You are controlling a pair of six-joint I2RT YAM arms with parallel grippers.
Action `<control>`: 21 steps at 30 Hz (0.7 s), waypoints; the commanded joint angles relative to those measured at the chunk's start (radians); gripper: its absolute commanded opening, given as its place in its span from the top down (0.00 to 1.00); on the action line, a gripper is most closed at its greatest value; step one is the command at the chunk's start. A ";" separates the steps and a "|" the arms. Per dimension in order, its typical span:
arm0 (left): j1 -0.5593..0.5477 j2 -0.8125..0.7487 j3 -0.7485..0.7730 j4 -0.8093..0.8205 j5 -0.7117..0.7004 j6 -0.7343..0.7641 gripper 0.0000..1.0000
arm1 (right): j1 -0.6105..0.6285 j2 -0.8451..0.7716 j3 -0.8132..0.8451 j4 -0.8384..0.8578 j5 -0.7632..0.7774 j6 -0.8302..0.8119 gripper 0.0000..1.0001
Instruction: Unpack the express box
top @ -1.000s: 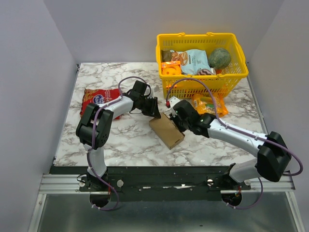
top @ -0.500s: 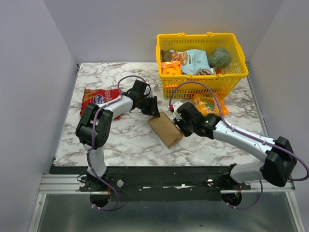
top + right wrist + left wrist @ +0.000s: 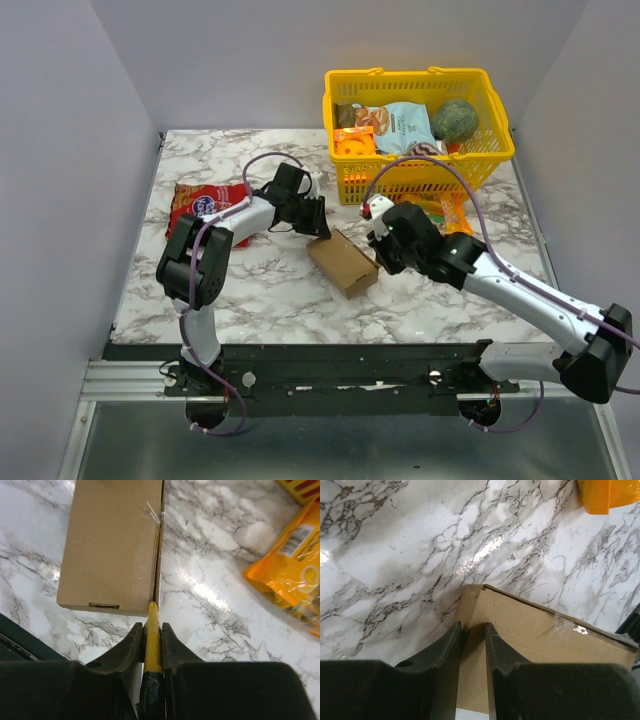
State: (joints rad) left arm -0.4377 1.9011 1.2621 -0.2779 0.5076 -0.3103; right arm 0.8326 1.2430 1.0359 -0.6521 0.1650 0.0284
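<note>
- R gripper (image 3: 152, 630): clamped shut on a yellow tool (image 3: 153, 612), which is held lengthwise btwn the fingers. Its tip is set against the end of the express box (image 3: 342, 263), right at the seam along one long edge.
- Clear tape (image 3: 152, 511) is seen across that seam, further along the box.
- L gripper (image 3: 472, 629): the fingers (image 3: 451, 647) are drawn close together w/ only a slim gap. Cardboard is seen in that gap, by a corner of the box. Whether any cardboard is actually pinched can't be told.
- Express box: laid flat and closed, turned diagonally, approx mid-bench and a bit nearer the near edge than the far one. It is flanked by both grippers, L at its far corner and R at its right-hand end.
- Marble bench (image 3: 260, 295): bare around the box's near side.
- Orange snack bag (image 3: 452, 212): laid on the bench just in front of the basket and partly hidden by the R arm.
- Yellow basket (image 3: 430, 178): placed at the far right corner of the bench and filled w/ snack packs and a round green item.
- Red snack bag (image 3: 205, 205): laid near the left edge beside the L arm, well apart from the box.
</note>
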 commanded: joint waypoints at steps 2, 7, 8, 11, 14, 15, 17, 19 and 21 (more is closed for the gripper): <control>0.027 0.023 -0.056 -0.041 -0.155 0.097 1.00 | 0.010 -0.131 0.046 0.069 0.045 -0.108 1.00; 0.027 -0.022 -0.070 -0.020 -0.121 0.118 1.00 | 0.010 -0.135 0.047 0.196 0.070 -0.169 1.00; 0.027 -0.031 -0.070 -0.023 -0.116 0.126 1.00 | 0.010 -0.142 0.036 0.216 0.074 -0.189 1.00; 0.027 -0.085 -0.056 -0.035 -0.075 0.187 0.85 | -0.006 -0.166 0.000 0.290 0.071 -0.240 0.99; 0.027 -0.167 -0.070 -0.024 -0.044 0.229 0.59 | -0.039 -0.171 -0.004 0.298 0.016 -0.240 1.00; 0.027 -0.189 -0.073 -0.020 -0.026 0.234 0.56 | -0.046 -0.169 -0.004 0.302 -0.002 -0.243 1.00; 0.027 -0.247 -0.078 -0.020 0.015 0.259 0.48 | -0.073 -0.163 0.013 0.308 -0.080 -0.245 1.00; 0.028 -0.318 -0.079 -0.036 0.110 0.298 0.46 | -0.114 -0.157 0.053 0.304 -0.241 -0.261 1.00; 0.028 -0.376 -0.092 -0.046 0.198 0.402 0.46 | -0.135 -0.149 0.075 0.298 -0.313 -0.278 1.00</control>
State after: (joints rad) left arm -0.4118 1.6646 1.1816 -0.3019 0.5255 -0.0788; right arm 0.7391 1.0927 1.0477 -0.3904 0.0742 -0.2043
